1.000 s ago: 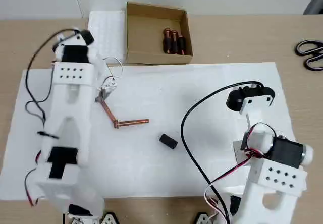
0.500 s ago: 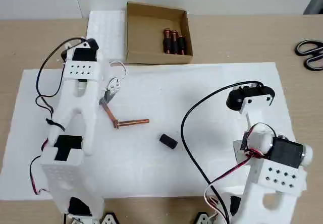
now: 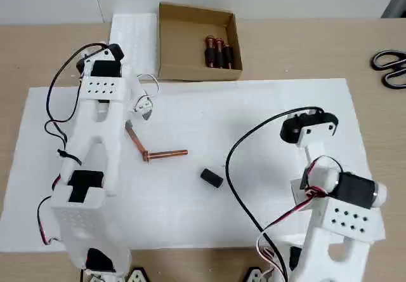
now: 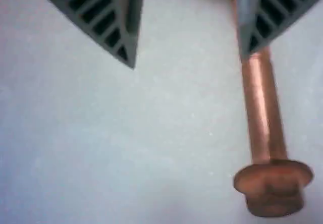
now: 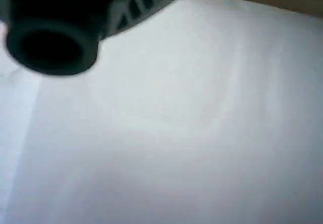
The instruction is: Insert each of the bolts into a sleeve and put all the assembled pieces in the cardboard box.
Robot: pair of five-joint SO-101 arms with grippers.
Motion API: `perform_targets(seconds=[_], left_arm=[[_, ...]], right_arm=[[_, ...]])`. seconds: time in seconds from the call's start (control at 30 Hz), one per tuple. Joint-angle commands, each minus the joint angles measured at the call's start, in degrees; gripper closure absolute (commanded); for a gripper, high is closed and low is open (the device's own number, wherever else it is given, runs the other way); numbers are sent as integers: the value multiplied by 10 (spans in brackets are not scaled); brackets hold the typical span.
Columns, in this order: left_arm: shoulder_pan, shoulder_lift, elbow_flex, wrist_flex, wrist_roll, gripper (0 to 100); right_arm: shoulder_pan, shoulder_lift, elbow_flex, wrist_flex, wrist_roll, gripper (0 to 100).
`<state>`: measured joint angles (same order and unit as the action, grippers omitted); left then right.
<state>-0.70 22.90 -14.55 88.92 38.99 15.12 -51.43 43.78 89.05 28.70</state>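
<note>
Since the earlier frames the left gripper [image 3: 141, 109] has drawn back a little from the slanted bolt [image 3: 135, 141], toward the far side of the table [image 3: 38, 47], and the right arm [image 3: 342, 212] has shifted slightly leftward; the slanted bolt, the level bolt [image 3: 166, 154] and the loose sleeve [image 3: 212, 178] lie where they lay. Left to right: the left gripper hovers over the white foam sheet [image 3: 254, 104], jaws wide apart and gripping nothing. Its wrist view shows one ribbed finger [image 4: 267, 17] lying across the plain end of the slanted bolt's copper shank, the other finger standing well clear, and the flanged head resting on the foam. The slanted bolt's plain end meets one end of the level bolt, so that the two form a corner. Beyond them, at the foam's far edge, stands the cardboard box [image 3: 196, 72], open-topped, with three assembled pieces [image 3: 219, 52] lying side by side near its right wall. The loose sleeve, short and black, lies on the foam near the level bolt's free end but apart from it. The right gripper [image 5: 88, 30] hangs above bare foam, closed on a held sleeve [image 5: 50, 45], a black tube whose open end faces the wrist camera. Scissors [image 3: 390, 68] lie on the table at the far right
</note>
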Motion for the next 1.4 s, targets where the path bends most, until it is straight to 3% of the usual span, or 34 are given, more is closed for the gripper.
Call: perform_targets(seconds=[0.0, 1.37], left_arm=[[-4, -20, -21, -18, 2, 864], [-51, 23, 26, -21, 3, 867]], right_arm=[[3, -9, -3, -14, 6, 995], [3, -8, -3, -29, 15, 995]])
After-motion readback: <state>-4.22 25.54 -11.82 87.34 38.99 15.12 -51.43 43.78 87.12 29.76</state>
